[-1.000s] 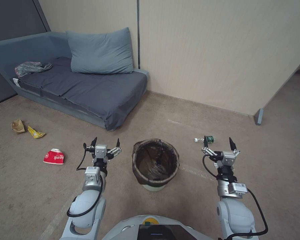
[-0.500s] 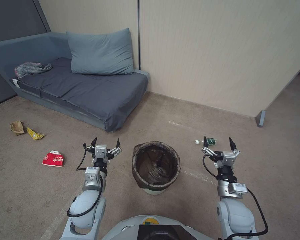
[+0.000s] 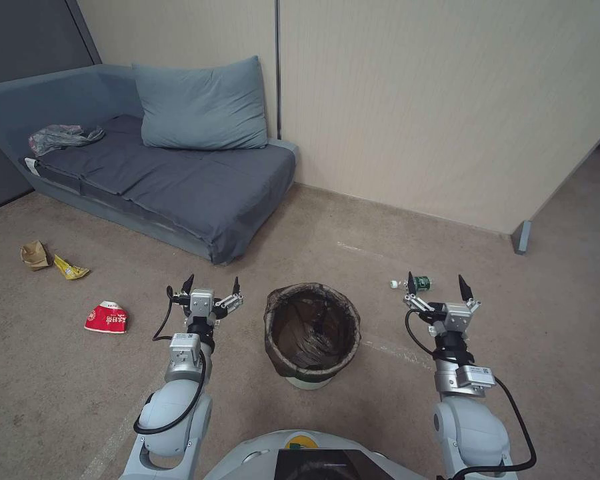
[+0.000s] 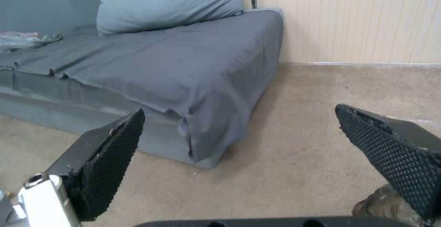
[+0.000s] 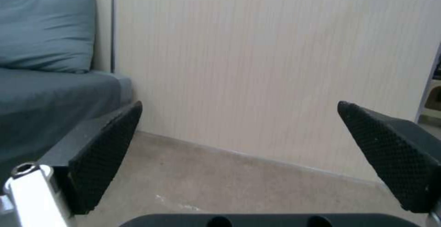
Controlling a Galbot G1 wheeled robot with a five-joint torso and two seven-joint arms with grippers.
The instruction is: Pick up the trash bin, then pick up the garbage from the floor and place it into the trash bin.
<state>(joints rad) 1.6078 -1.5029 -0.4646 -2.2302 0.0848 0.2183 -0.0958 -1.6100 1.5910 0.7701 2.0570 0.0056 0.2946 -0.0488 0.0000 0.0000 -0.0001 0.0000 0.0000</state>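
On the carpet at far left lie a tan paper bag (image 3: 35, 254) and a yellow wrapper (image 3: 71, 268), with a red-and-white paper cup (image 3: 107, 318) nearer the robot, all well clear of the sofa (image 3: 200, 183) edge. The left gripper (image 3: 211, 285) hovers with fingers spread, empty. The trash bin (image 3: 311, 333) stands upright between the arms on open floor. The right gripper (image 3: 436, 283) is likewise spread; what seems a green-labelled bottle (image 3: 417, 284) lies just beyond it. Nothing has shifted since half a second ago.
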